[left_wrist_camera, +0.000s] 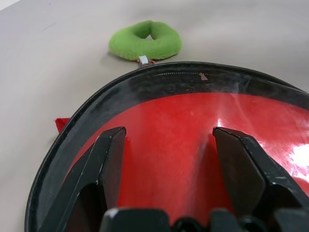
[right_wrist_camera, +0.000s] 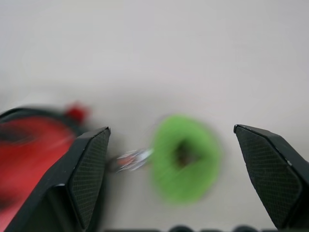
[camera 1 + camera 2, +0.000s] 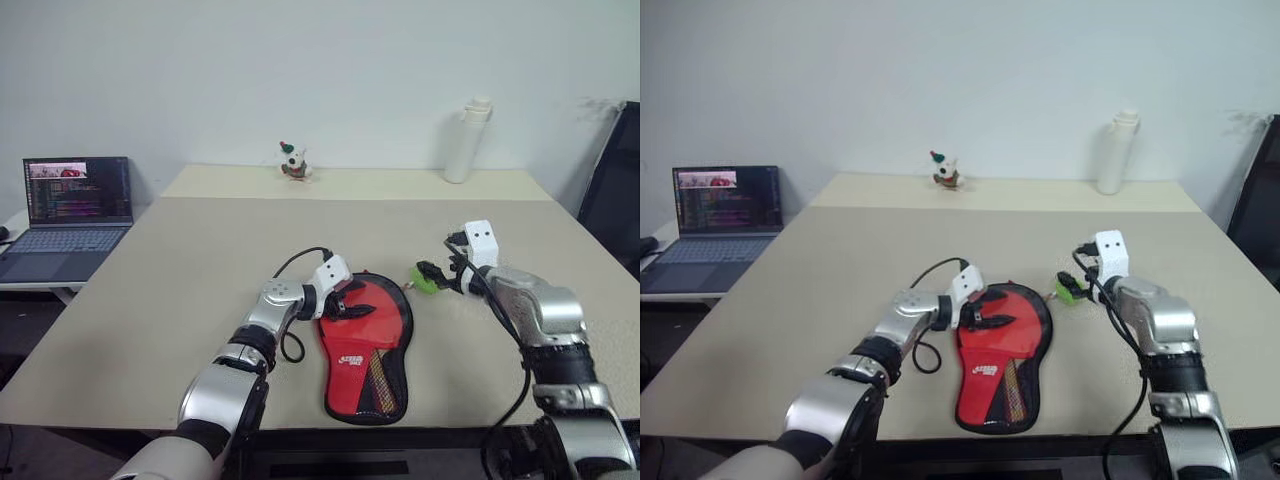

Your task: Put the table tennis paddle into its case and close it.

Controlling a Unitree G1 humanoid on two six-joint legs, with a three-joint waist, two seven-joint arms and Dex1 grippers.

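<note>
Case (image 3: 367, 350): lay flat on the beige table (image 3: 200, 260), low in the centre of the head views, red side up with its black zipper rim around the edge; the narrow end pointed toward the bottom edge of the frame.
Paddle: a glossy red face (image 1: 183, 145) showed inside the case's black rim in the left wrist view; whether this was the blade itself could not be told.
Left gripper (image 3: 347, 303): sat over the case's round upper end, its black fingers (image 1: 104, 169) parted to a moderate gap above the red face, clamping nothing.
Right gripper (image 3: 437, 275): right of the case's top, jaws spread wide and empty, aimed at the green ring (image 2: 186, 157).
Green ring: on the table just beside the case's rim, joined to a small metal zipper pull (image 1: 143, 60).
Background: laptop (image 3: 75, 210) at far left, white bottle (image 3: 467, 140) and small figurine (image 3: 293, 162) near the far table edge.
</note>
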